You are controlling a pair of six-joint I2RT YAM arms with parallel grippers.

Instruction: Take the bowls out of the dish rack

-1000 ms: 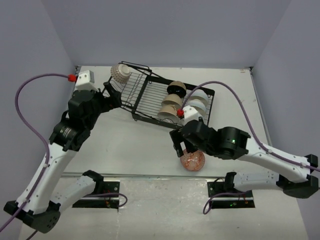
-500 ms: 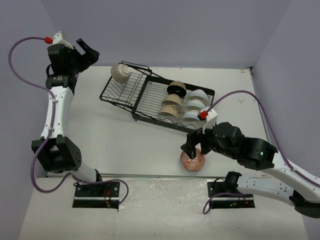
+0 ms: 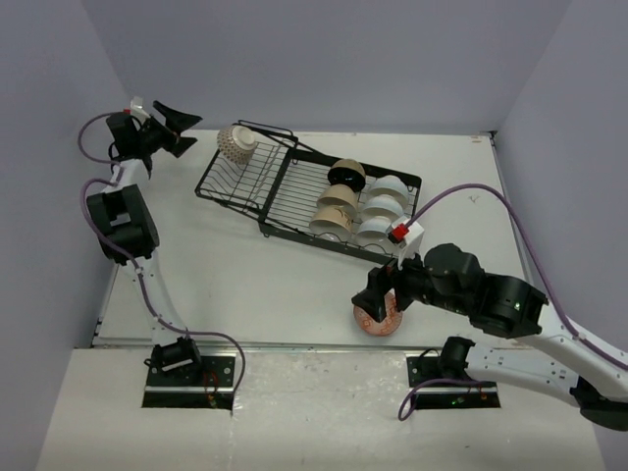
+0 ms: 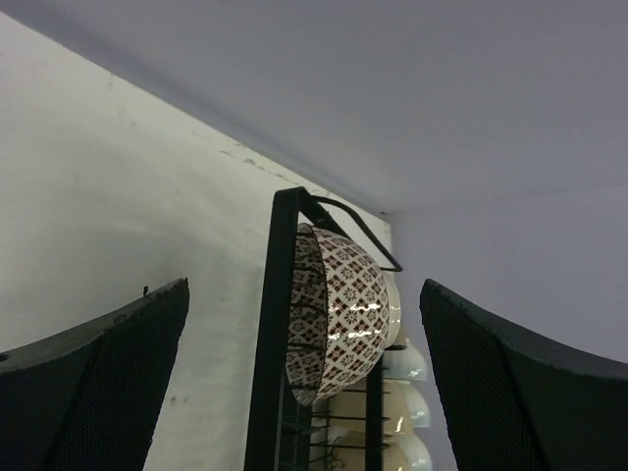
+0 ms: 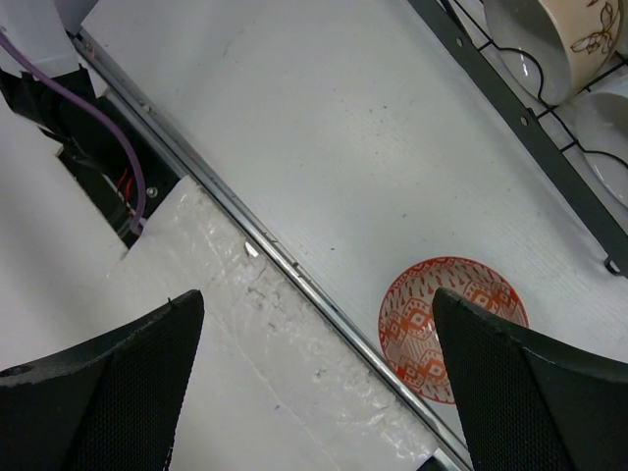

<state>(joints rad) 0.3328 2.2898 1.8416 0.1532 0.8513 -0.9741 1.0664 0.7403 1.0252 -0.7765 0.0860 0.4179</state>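
The black wire dish rack [image 3: 280, 186] lies on the table at the back. A brown-patterned bowl [image 3: 235, 142] leans at its far left end, and several white and beige bowls [image 3: 339, 204] stand in its right part. My left gripper [image 3: 183, 130] is open, raised left of the rack, apart from it. In the left wrist view that patterned bowl [image 4: 343, 314] shows behind the rack's bar [image 4: 270, 353], beyond my open left gripper [image 4: 304, 294]. A red-patterned bowl [image 5: 442, 324] rests on the table by the front edge. My open right gripper [image 5: 316, 294] hovers above it, holding nothing.
A metal strip [image 5: 294, 275] marks the table's front edge, with cables [image 5: 98, 128] and the arm mounts below it. Grey walls close in the left, back and right sides. The rack's near rail [image 5: 510, 88] runs close behind the red bowl.
The left arm has swung down from beside the rack to the back-left corner. The right gripper has opened fully and shifted slightly right; the red bowl stays on the table.
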